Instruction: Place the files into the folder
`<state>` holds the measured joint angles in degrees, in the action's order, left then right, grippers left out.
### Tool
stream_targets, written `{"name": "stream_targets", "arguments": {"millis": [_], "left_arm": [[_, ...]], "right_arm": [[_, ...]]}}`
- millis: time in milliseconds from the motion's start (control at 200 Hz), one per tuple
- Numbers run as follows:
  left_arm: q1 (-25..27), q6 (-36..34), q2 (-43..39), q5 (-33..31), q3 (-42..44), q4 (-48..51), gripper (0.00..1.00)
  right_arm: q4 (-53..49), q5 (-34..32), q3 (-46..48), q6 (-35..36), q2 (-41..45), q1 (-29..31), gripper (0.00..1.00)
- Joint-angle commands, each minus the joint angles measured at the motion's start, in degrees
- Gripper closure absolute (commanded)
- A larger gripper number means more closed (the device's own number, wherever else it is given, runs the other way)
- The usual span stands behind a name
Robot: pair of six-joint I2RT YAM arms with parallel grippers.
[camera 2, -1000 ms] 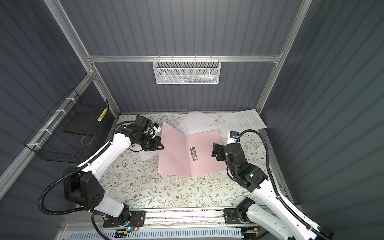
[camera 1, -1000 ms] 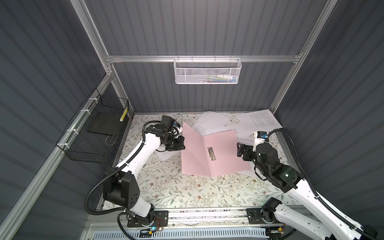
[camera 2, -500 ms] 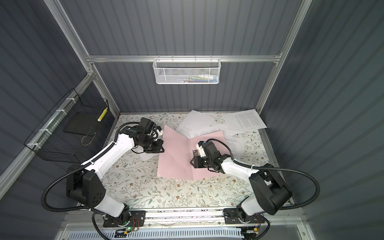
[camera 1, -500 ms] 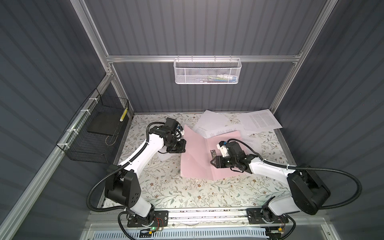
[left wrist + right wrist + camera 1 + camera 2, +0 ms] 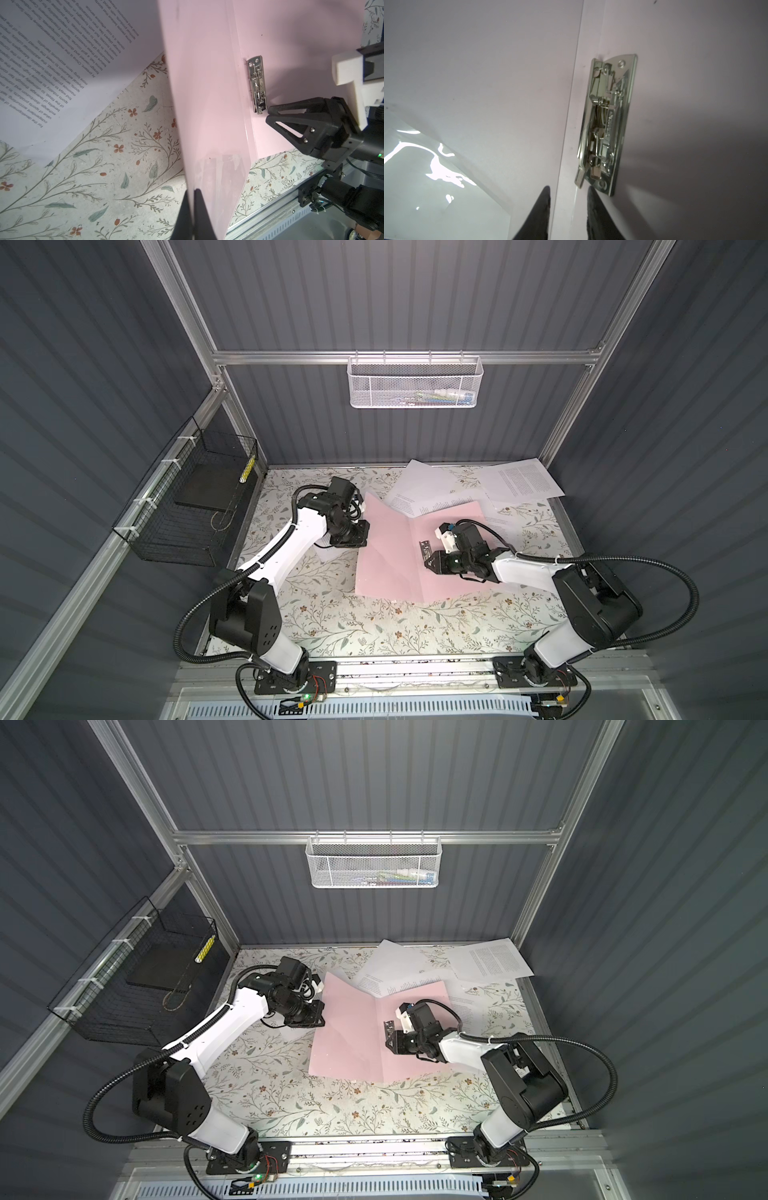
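At the folder (image 5: 386, 564) clip (image 5: 608, 124), my right claw (image 5: 569, 190) has arrived, narrowed yet still apart; left claw (image 5: 192, 190) stays clamped on the cover (image 5: 207, 104).

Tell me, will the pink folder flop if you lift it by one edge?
Probably only a little. On the folder, the raised cover looks flat where the left end effector pinches its edge, so it seems fairly stiff. It would likely hinge at the crease rather than bend. Its surface looks shiny, so a push might slide it.
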<state>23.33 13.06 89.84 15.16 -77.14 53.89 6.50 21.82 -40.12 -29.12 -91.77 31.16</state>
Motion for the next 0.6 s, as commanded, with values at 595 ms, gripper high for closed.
{"name": "stream_targets", "arguments": {"millis": [595], "left_arm": [[0.1,-1.9,-1.1,-1.0,0.5,2.3,1.0]], "right_arm": [[4.8,5.5,0.9,-2.5,-5.5,-1.3,0.87]]}}
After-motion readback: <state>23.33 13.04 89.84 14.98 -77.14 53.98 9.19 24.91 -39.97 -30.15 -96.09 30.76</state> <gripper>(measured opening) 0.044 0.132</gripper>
